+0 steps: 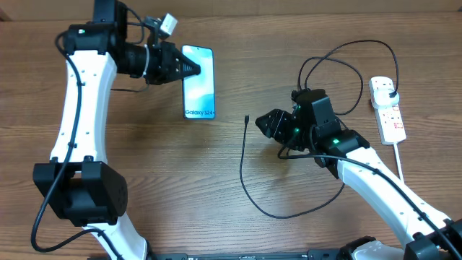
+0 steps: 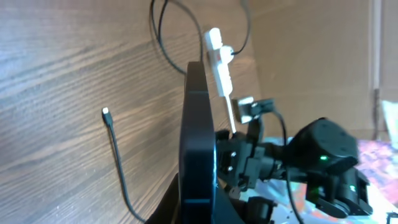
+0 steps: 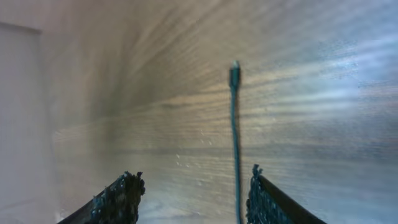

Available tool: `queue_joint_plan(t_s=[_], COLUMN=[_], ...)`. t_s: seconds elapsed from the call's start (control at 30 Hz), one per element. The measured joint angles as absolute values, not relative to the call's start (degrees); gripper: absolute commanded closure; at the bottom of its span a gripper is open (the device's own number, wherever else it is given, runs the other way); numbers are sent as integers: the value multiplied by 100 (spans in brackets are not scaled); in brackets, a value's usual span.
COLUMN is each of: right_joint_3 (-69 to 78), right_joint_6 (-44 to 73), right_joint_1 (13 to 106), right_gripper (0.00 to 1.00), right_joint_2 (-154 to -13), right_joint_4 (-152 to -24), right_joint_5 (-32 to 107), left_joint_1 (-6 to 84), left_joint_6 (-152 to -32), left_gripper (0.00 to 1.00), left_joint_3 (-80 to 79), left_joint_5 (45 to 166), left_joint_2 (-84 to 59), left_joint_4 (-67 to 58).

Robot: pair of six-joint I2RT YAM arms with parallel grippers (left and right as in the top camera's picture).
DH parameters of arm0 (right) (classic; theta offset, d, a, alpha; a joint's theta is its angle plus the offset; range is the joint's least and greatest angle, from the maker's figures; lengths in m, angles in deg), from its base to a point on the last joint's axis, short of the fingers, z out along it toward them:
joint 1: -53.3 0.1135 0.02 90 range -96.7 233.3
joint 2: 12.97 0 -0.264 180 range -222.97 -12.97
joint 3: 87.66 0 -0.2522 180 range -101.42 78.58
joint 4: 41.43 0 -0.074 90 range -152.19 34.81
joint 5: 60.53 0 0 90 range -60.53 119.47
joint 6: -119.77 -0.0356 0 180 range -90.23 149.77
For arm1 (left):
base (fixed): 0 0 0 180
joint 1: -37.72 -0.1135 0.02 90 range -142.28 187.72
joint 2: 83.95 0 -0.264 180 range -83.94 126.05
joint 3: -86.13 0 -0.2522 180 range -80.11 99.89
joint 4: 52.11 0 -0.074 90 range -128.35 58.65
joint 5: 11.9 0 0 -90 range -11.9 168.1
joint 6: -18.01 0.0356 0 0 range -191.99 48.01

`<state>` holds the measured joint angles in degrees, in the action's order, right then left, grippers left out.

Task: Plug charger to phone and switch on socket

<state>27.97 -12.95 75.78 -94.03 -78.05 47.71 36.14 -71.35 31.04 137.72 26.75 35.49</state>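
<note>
Wood-grain table [image 1: 180, 188] fills your overhead view; the phone [image 1: 198, 81] lies flat at 11 o'clock, long axis 12-to-6, its "Galaxy S24+" end toward 6; your left gripper [image 1: 192, 69] is clenched on the phone's 9 o'clock long edge, near the far corner; the charger [image 1: 247, 120] tip sits near centre pointing to 12, its cable running toward 6 and then curling to 4; your right gripper [image 1: 261, 123] hangs released just at 3 of the tip, fingers [image 3: 118, 199] straddling the cable; the socket [image 1: 390, 115] lies by the 3 o'clock edge, long axis roughly 12-to-6; bare wood separates phone and tip.
</note>
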Motion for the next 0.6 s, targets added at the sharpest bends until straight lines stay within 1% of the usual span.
queue_joint_plan(t_s=[0.1, 0.2, 0.4, 0.6], right_joint_3=[2515, 2141, 1387, 354], right_joint_6=[-1122, -969, -761, -420], right_joint_1=[7576, 7535, 7358, 7283], right_gripper=[48, 50, 50, 51], right_joint_2=[-9416, -9416, -9606, -10566], right_joint_4=[-8209, -8491, -9330, -10113], right_joint_5=[4754, 4747, 4727, 4719], left_joint_1=[3336, 3080, 2818, 2825], left_joint_6=[-7089, -7047, -7030, -7032], left_gripper=[95, 96, 96, 96], left_joint_3=[3104, 3104, 3104, 3102], left_joint_5=[14082, 14427, 15151, 15874], left_joint_2=[2747, 2970, 3600, 4113], left_joint_4=[3545, 3580, 3582, 3696])
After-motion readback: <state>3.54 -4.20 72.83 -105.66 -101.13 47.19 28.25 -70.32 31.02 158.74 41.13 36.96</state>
